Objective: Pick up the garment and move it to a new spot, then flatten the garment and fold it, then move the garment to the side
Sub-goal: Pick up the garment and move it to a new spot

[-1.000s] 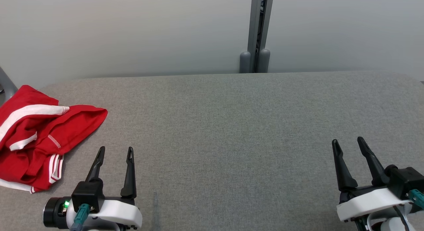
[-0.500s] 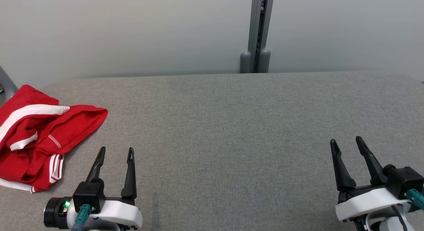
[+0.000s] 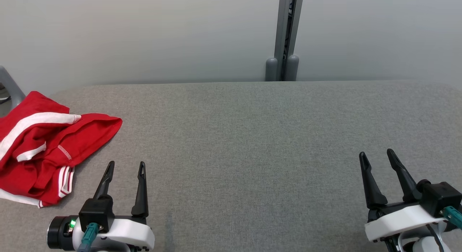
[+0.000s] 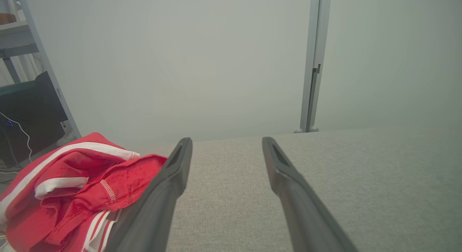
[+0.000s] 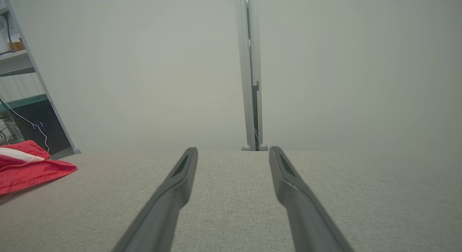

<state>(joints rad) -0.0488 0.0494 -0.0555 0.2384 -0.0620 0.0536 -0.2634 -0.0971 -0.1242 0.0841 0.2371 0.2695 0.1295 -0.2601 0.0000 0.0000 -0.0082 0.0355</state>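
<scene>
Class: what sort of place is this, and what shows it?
Probably a robot lab or test room: a grey fabric-covered table, plain partition panels behind, and metal shelving with cabled equipment.

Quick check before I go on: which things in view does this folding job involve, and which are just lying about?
For the job:
- garment, red, crumpled at the table's left end
- table, grey work surface
- left gripper, open, next to the garment
- right gripper, open, at the far end from it

Just there:
- post behind the table
- shelf rack off the left end
- dark box under it
</scene>
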